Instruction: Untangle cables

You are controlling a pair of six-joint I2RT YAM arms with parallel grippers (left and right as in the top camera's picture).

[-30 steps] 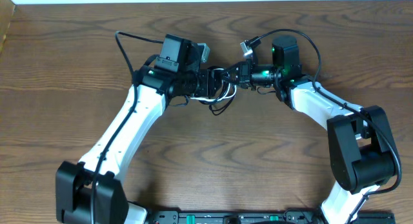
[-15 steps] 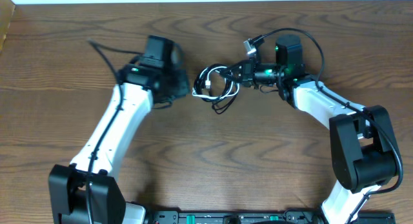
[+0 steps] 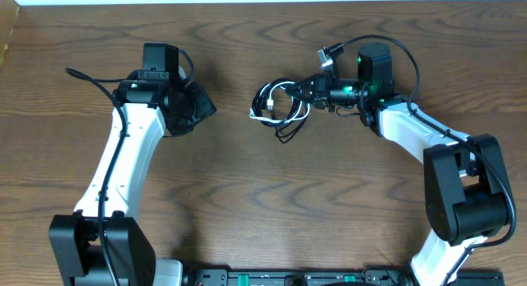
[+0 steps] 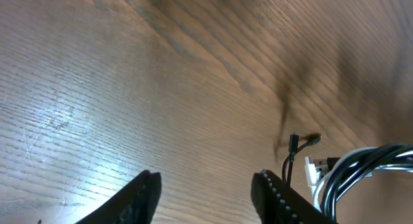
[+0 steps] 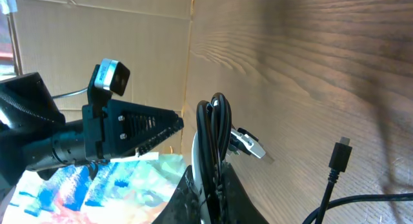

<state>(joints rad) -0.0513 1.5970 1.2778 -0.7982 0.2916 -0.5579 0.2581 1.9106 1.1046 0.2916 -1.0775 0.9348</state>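
The cables [image 3: 276,109], one black and one white, hang as a tangled coil of loops at the table's middle. My right gripper [image 3: 311,94] is shut on the coil's right side. In the right wrist view the black and white strands [image 5: 213,130] run up from between the closed fingers of the right gripper [image 5: 211,188]. A white plug [image 5: 249,142] and a black plug [image 5: 340,154] stick out free. My left gripper [image 3: 204,108] stands open, well left of the coil, with nothing in it. In its own view the left gripper [image 4: 206,197] is over bare wood, with the coil [image 4: 361,175] at the right edge.
The wooden table [image 3: 272,203] carries only the coil and both arms. The left arm [image 3: 123,166] and right arm [image 3: 420,138] reach in from the front corners. A thick black robot cable [image 3: 403,59] arcs over the right wrist.
My left gripper has pulled away leftwards from the coil and now holds nothing. The right gripper has kept its hold on the coil and barely shifted.
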